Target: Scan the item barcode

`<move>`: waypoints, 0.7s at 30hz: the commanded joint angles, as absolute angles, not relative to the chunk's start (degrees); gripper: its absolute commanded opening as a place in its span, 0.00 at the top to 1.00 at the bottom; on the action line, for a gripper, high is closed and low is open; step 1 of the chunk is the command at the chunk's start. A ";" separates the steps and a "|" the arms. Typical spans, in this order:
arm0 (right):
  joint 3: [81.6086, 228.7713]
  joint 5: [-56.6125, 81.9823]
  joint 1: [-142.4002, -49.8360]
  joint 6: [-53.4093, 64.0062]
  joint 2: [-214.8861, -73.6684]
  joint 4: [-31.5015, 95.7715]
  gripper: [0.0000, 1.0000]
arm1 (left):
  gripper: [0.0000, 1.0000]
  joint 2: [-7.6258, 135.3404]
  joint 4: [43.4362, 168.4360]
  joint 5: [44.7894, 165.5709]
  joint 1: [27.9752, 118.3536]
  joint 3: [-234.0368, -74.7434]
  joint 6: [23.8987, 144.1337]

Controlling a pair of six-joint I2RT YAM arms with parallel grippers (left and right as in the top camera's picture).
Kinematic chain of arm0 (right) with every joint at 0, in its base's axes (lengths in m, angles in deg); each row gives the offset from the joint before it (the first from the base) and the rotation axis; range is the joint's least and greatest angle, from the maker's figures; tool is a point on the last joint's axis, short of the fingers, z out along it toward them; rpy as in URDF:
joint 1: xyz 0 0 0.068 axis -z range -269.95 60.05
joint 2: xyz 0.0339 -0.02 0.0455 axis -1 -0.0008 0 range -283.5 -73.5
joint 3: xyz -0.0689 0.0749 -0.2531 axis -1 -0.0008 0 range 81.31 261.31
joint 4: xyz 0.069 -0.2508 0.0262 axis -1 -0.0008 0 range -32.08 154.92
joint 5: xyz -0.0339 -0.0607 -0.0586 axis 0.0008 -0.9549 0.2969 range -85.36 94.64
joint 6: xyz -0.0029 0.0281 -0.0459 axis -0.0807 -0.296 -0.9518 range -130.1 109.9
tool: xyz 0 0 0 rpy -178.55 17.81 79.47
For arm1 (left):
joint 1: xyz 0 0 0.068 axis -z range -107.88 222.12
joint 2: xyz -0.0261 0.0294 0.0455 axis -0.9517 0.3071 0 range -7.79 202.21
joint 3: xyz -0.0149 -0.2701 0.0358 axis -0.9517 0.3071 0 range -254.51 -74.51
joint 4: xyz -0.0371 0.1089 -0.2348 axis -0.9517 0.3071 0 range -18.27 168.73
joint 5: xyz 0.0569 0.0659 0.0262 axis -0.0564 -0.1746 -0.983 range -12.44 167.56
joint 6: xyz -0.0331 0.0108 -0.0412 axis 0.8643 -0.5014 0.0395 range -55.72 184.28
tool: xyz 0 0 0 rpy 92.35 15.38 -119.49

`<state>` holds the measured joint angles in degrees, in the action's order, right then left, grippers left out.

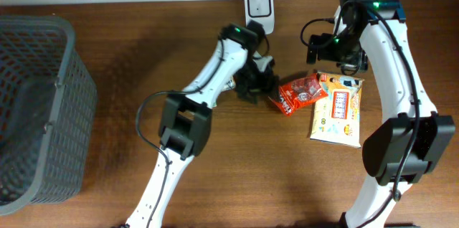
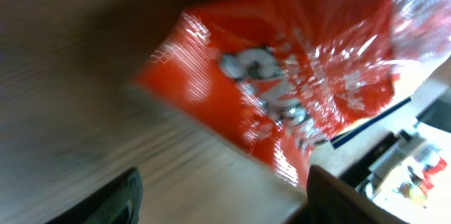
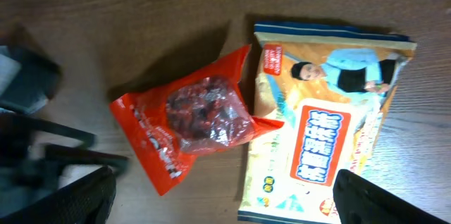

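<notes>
The pouch point(image 3: 184, 134) is red with white lettering, the packet point(image 3: 325, 143) yellow, the table point(image 3: 106, 20) brown wood-grain.

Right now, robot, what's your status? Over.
Left gripper open, right gripper open. Red packet lying on table, unheld. Yellow packet touching it. Over.

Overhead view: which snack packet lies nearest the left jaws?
The small red plastic packet with a clear window; the larger yellow printed packet lies beyond it, farther from that arm.
</notes>
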<state>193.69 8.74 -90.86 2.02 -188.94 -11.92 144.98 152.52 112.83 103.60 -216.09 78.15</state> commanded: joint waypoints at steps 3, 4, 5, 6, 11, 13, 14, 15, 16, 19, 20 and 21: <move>194.37 6.93 -89.03 2.81 -188.72 -11.09 0.01 | 0.26 145.26 137.53 121.20 107.38 -207.35 86.41; 194.35 6.93 -88.65 2.81 -188.72 -11.59 0.01 | 0.30 145.26 134.32 121.25 107.58 -206.54 86.56; 194.37 6.93 -88.48 2.78 -188.75 -11.85 0.02 | 0.43 145.26 133.44 121.03 107.58 -206.54 86.56; 194.35 6.93 -88.41 2.78 -188.72 -11.85 0.02 | 0.68 145.26 133.12 120.11 107.58 -206.54 86.58; 194.35 6.93 -88.44 2.81 -188.75 -11.76 0.02 | 1.00 145.20 133.53 109.60 107.45 -206.61 86.56; 194.35 6.93 -88.44 2.81 -188.72 -11.76 0.02 | 1.00 145.15 137.42 107.43 106.22 -209.40 86.52; 194.35 6.93 -88.44 2.81 -188.72 -11.76 0.02 | 1.00 144.94 140.18 104.63 105.57 -211.50 86.50; 194.35 6.93 -88.44 2.81 -188.72 -11.76 0.02 | 1.00 144.39 144.13 100.33 104.89 -215.04 85.40; 194.35 6.95 -88.44 2.81 -188.72 -11.72 0.02 | 1.00 143.80 149.09 94.40 104.28 -220.42 83.87; 194.35 6.95 -88.44 2.81 -188.72 -11.72 0.02 | 1.00 143.10 161.70 72.50 104.19 -237.01 83.92; 194.35 6.95 -88.44 2.81 -188.72 -11.72 0.02 | 1.00 143.10 163.78 67.54 104.21 -240.18 83.92; 194.35 6.95 -88.44 2.81 -188.72 -11.72 0.01 | 1.00 143.10 167.93 53.25 104.37 -246.84 83.94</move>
<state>193.69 7.45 -88.63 2.11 -188.94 -11.70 144.06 163.28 76.63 104.17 -238.74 84.84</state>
